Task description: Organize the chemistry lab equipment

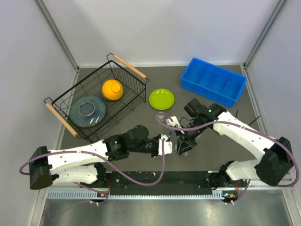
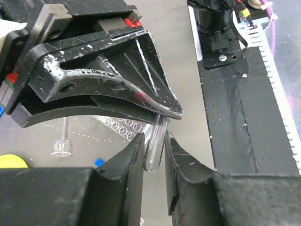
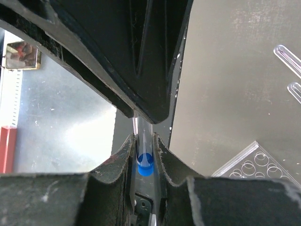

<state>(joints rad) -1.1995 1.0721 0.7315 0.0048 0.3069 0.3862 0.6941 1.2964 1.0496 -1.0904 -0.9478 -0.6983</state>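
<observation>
Both arms fold inward and meet near the lime-green plate (image 1: 161, 98), on its base side. The right gripper (image 3: 145, 143) pinches one blue-capped tube (image 2: 157, 134), and the left gripper is closing on it. The wire basket (image 1: 134, 96) and blue bin (image 1: 214, 95) flank the plate, well apart.

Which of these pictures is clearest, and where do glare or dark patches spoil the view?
Top view: clearest, evenly lit, no harsh shadows. Left wrist view: mostly dark, yet the tube shows crisply. Right wrist view: glare whitens the surface at left.

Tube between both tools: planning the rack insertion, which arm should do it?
Probably right: the right tool pinches the tube at its blue cap, while the left tool covers the rounded bottom that enters the rack.
</observation>
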